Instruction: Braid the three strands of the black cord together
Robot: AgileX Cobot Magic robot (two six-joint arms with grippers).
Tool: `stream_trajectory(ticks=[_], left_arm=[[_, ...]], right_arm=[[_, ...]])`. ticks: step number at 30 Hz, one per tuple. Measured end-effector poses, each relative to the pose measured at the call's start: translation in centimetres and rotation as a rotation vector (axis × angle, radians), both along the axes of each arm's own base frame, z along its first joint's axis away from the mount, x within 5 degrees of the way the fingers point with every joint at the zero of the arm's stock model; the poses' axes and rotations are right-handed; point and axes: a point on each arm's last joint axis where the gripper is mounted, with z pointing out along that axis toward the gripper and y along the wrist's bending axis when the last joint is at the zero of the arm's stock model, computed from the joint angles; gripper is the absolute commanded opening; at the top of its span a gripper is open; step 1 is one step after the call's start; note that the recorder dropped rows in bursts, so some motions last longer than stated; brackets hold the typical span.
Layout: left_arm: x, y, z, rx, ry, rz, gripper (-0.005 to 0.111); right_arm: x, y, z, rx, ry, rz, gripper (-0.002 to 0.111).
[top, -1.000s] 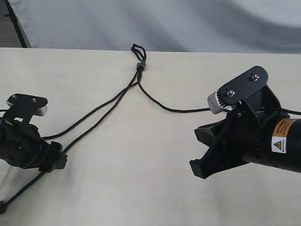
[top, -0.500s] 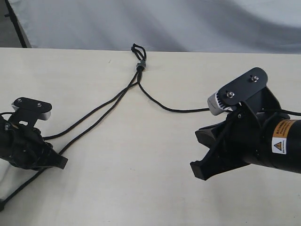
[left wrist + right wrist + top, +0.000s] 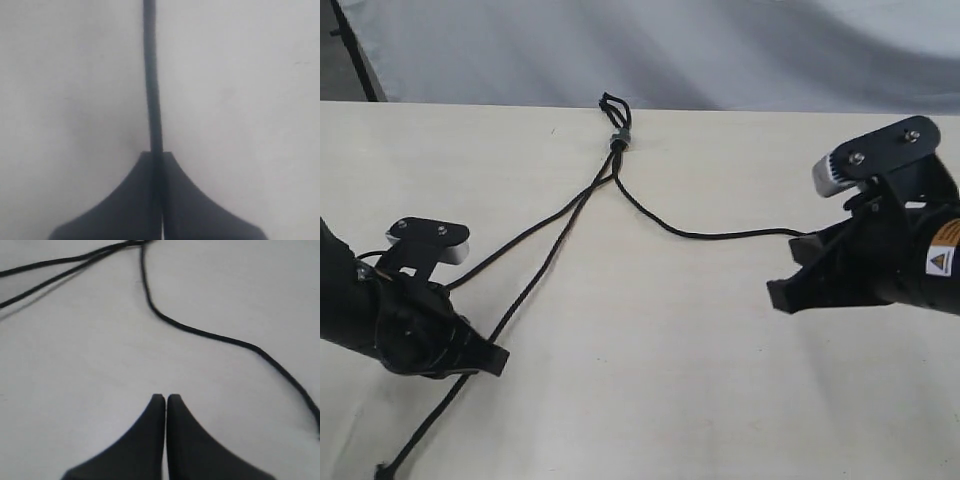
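The black cord lies on the pale table, its small loop [image 3: 609, 103] and grey band [image 3: 618, 137] at the far edge. Two strands [image 3: 60, 265] run from the band toward the left arm. My left gripper [image 3: 488, 358] [image 3: 156, 155] is shut on one of them [image 3: 535, 278] [image 3: 150, 75], which goes on past the fingers to a knotted tip [image 3: 385, 469]. The other left strand [image 3: 485, 262] disappears behind the left arm. The third strand [image 3: 720, 236] [image 3: 210, 333] curves right and ends beside my right gripper [image 3: 782, 292] [image 3: 166, 397], which is shut on nothing.
A grey cloth backdrop [image 3: 720, 50] hangs behind the table's far edge. The bare table top [image 3: 650, 380] stretches between the two arms. The right arm's body with its yellow warning label [image 3: 942, 262] sits at the right side.
My left gripper has moved right and toward the near edge, dragging its strand and the knotted tip along. The right arm has pulled back to the right, and its jaws look closer together.
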Motion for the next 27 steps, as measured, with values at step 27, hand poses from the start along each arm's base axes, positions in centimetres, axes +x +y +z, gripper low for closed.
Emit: stream_trajectory(ticks=[27], left_arm=[[-0.1,-2.2,2.3,-0.065,-0.048,-0.093,0.002]], right_arm=[[18.1,-4.4,-11.3,-0.104,0.258,-0.292,0.002]])
